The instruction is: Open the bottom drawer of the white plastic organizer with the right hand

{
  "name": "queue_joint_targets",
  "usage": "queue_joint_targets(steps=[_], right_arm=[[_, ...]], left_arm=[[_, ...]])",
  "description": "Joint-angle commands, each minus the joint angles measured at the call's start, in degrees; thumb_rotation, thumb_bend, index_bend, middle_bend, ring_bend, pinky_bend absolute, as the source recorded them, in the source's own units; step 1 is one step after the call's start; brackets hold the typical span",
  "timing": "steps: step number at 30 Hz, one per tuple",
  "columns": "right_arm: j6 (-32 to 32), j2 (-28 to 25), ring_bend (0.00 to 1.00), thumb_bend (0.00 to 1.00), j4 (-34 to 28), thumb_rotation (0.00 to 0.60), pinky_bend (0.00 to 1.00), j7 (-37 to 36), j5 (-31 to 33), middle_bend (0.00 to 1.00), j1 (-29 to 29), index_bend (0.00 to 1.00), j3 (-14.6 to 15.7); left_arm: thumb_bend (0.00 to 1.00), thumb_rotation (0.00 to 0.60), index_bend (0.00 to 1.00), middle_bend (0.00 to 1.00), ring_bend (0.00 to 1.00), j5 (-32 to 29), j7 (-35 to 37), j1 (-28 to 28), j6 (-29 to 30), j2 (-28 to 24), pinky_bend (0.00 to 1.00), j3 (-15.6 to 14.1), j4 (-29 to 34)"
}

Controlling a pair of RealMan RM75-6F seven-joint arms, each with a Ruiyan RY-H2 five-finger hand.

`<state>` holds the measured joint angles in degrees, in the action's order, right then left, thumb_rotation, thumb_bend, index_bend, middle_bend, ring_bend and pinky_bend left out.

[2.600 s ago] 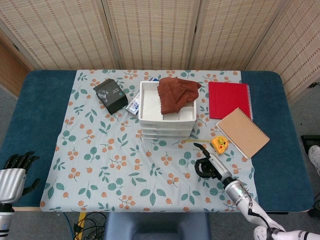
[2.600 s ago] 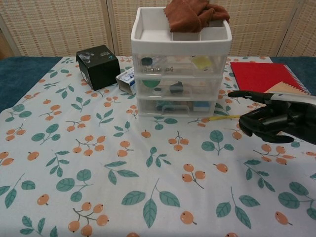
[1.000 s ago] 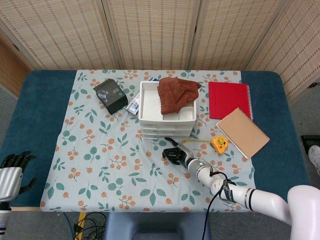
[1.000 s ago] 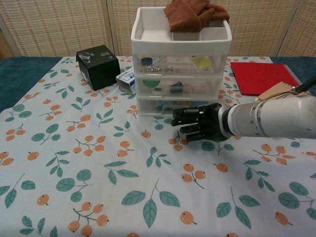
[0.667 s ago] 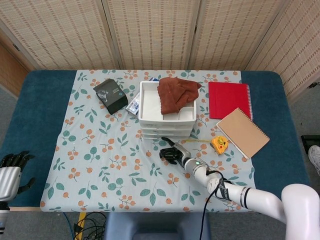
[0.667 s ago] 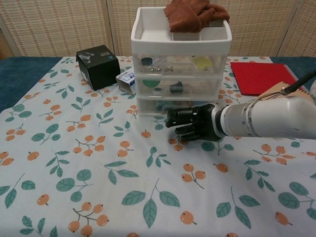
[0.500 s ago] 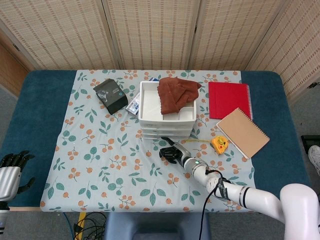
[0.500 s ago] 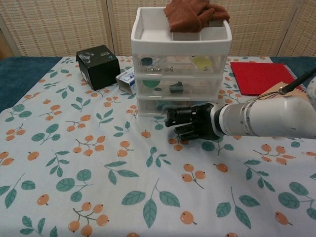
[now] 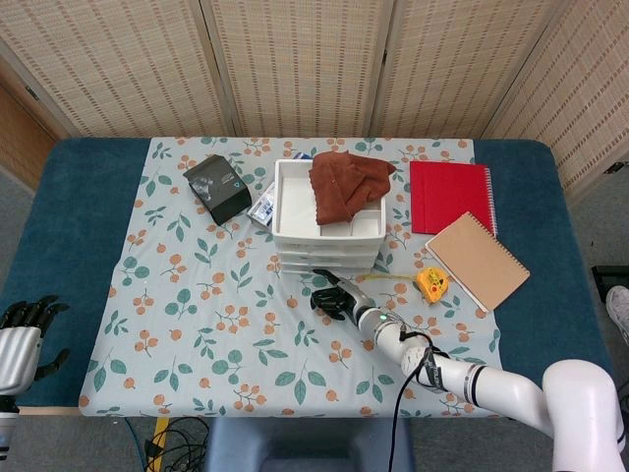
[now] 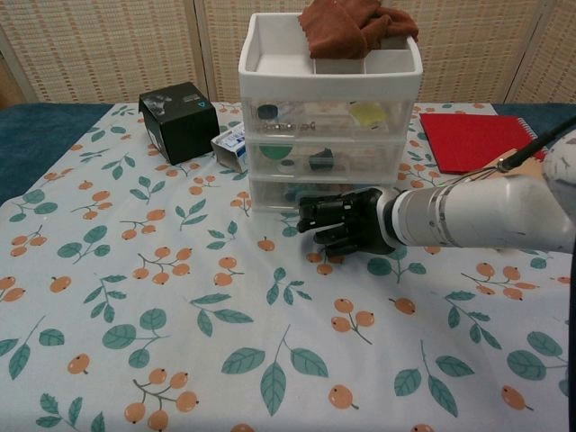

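Observation:
The white plastic organizer [image 9: 295, 211] [image 10: 270, 40] stands mid-table with three clear drawers, a brown cloth [image 9: 344, 182] [image 10: 355, 22] in its top tray. Its bottom drawer [image 10: 274, 191] [image 9: 324, 265] sits flush with the two above it. My right hand [image 10: 346, 223] [image 9: 334, 297] is low over the tablecloth, just in front of that drawer's middle, fingers loosely bent and pointing left, nothing in them. Whether a fingertip touches the drawer front is hidden. My left hand [image 9: 22, 339] is at the table's near left corner, fingers spread and empty.
A black box [image 9: 218, 187] [image 10: 178, 117] and a small blue-white box [image 9: 263, 206] lie left of the organizer. A red notebook [image 9: 450, 195] [image 10: 468, 139], a brown notebook [image 9: 477, 259] and a yellow tape measure [image 9: 431, 283] lie to its right.
My right hand has swept in from the right of the table to the front of the bottom drawer, edging a little further left lately. The drawers and my left hand have stayed put.

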<state>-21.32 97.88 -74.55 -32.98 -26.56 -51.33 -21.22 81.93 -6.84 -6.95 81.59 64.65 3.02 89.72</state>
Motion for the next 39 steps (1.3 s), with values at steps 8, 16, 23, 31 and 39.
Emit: queue_joint_targets(steps=[8, 16, 23, 31, 39], right_arm=[[0.7, 0.6, 0.84, 0.57, 1.2, 0.600, 0.97, 0.6, 0.3, 0.65, -0.6, 0.00, 0.0], [0.4, 0.6, 0.84, 0.57, 0.6, 0.600, 0.97, 1.1, -0.8, 0.65, 0.0, 0.01, -0.1], [0.4, 0.8, 0.84, 0.58, 0.7, 0.600, 0.97, 1.4, -1.2, 0.65, 0.2, 0.03, -0.3], [-0.1, 1.0, 0.84, 0.59, 1.0, 0.600, 0.97, 1.7, -2.1, 0.65, 0.5, 0.06, -0.6], [0.4, 1.0, 0.84, 0.59, 1.0, 0.600, 0.97, 2.0, -2.2, 0.65, 0.5, 0.10, -0.5]], left_arm=[[0.23, 0.600, 0.26, 0.19, 0.21, -0.1, -0.2, 0.1, 0.0, -0.1, 0.14, 0.0, 0.3], [0.23, 0.600, 0.26, 0.19, 0.21, -0.2, -0.1, 0.0, 0.0, -0.1, 0.14, 0.0, 0.2], [0.23, 0.600, 0.26, 0.19, 0.21, -0.3, -0.2, 0.0, -0.1, -0.1, 0.14, -0.1, 0.1], [0.23, 0.600, 0.26, 0.19, 0.21, -0.2, -0.1, 0.0, -0.2, 0.0, 0.14, -0.1, 0.0], [0.23, 0.600, 0.26, 0.19, 0.21, -0.4, -0.2, 0.1, -0.2, -0.1, 0.14, -0.2, 0.1]])
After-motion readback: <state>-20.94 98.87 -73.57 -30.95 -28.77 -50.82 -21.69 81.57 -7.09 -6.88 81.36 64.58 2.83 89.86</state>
